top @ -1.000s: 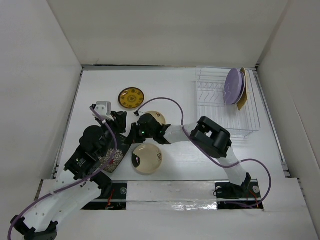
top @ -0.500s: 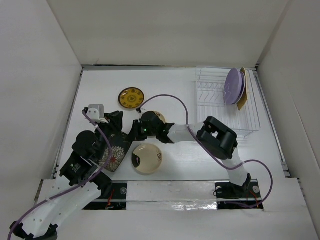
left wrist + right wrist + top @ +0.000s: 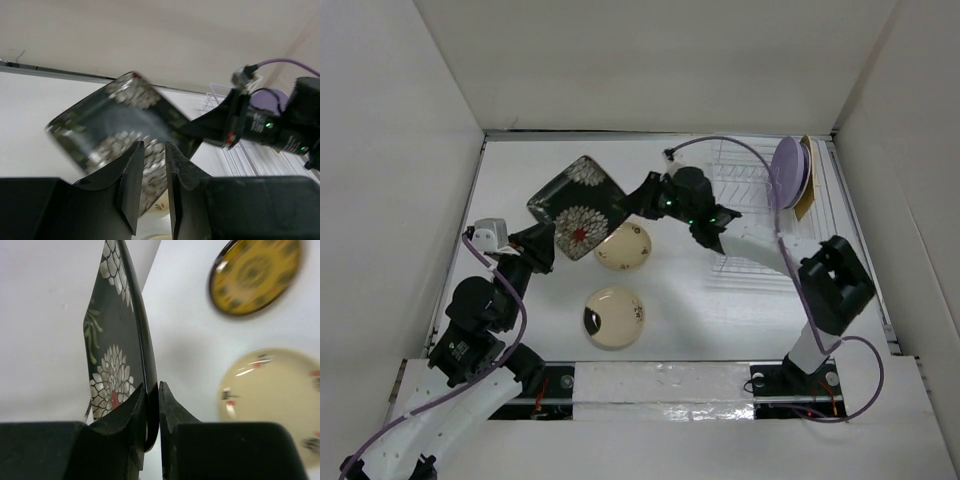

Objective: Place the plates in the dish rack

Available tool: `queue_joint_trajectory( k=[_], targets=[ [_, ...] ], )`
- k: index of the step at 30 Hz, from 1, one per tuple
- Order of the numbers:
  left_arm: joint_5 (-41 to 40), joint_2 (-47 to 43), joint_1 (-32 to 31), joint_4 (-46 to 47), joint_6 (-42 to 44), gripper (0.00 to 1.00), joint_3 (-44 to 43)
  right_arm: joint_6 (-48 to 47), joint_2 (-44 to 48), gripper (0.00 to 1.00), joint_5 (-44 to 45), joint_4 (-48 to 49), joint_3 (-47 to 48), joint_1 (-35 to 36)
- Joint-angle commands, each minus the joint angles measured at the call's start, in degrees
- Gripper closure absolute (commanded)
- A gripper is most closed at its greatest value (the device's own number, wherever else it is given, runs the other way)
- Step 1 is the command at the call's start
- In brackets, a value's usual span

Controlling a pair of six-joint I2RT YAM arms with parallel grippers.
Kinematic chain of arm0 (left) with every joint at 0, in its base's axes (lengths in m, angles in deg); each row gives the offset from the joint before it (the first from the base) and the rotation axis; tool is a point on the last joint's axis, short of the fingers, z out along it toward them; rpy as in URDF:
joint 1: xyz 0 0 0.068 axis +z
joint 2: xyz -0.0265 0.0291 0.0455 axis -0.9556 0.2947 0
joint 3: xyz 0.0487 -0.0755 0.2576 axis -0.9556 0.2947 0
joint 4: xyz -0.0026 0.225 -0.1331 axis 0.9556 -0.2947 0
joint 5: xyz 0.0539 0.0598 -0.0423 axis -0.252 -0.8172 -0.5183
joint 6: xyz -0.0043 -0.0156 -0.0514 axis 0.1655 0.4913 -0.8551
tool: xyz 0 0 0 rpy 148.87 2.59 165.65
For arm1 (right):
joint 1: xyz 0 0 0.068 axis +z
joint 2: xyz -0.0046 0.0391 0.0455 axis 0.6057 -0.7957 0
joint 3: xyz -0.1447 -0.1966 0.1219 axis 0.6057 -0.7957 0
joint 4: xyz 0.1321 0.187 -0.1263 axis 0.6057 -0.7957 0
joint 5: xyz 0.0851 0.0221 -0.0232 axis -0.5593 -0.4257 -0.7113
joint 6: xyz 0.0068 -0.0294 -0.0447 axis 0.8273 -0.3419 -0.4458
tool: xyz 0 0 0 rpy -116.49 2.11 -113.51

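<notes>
My right gripper (image 3: 638, 203) (image 3: 151, 386) is shut on the rim of the black square plate with white flowers (image 3: 578, 205) (image 3: 117, 355) and holds it on edge above the table. My left gripper (image 3: 545, 241) (image 3: 155, 145) is just below the plate's near-left corner, its jaws slightly apart with nothing between them; the plate (image 3: 120, 125) shows blurred beyond them. A round plate with red marks (image 3: 623, 246) (image 3: 272, 390) and a cream plate (image 3: 613, 317) lie on the table. The dark-yellow patterned plate (image 3: 255, 275) lies beyond. The lavender plate (image 3: 788, 172) and mustard plate (image 3: 806, 195) stand in the white wire dish rack (image 3: 760, 215).
White walls enclose the table on the left, back and right. The rack stands against the back right corner. My right arm's elbow (image 3: 838, 280) hangs over the rack's near right side. Purple cables loop over both arms.
The black plate has risen from low at the near left and swung back and right in my right gripper. My left gripper has risen a little and drawn back.
</notes>
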Motion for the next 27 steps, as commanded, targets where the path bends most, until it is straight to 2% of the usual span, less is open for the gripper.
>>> queue_joint_trajectory(
  k=[1, 8, 12, 15, 19, 22, 27],
  targets=[
    [-0.13, -1.50, 0.05, 2.19, 0.01, 0.79, -0.08, -2.41, 12.35, 1.00, 4.98, 4.74, -1.59, -7.20],
    [0.31, -3.70, 0.05, 2.19, -0.16, 0.77, -0.08, -20.24, 28.81, 1.00, 25.28, -14.15, -0.46, -20.30],
    [0.66, -4.05, 0.05, 2.19, -0.25, 0.75, -0.08, -34.63, 32.07, 1.00, 40.54, -21.98, 3.32, -23.66],
    [0.84, -4.05, 0.05, 2.28, -0.34, 0.75, -0.08, -40.37, 31.30, 1.00, 46.63, -23.83, 6.22, -25.85],
    [0.67, -3.97, 0.05, 2.19, -0.34, 0.74, 0.00, -50.11, 26.65, 1.00, 51.39, -27.36, 10.62, -27.45],
    [0.58, -3.97, 0.05, 2.19, -0.34, 0.74, 0.18, -55.04, 24.45, 1.00, 54.30, -24.82, 10.62, -27.97],
    [0.75, -3.00, 0.05, 2.19, -0.34, 0.74, 0.09, -59.71, 21.89, 1.00, 52.64, -21.13, 11.94, -30.17]
  ],
)
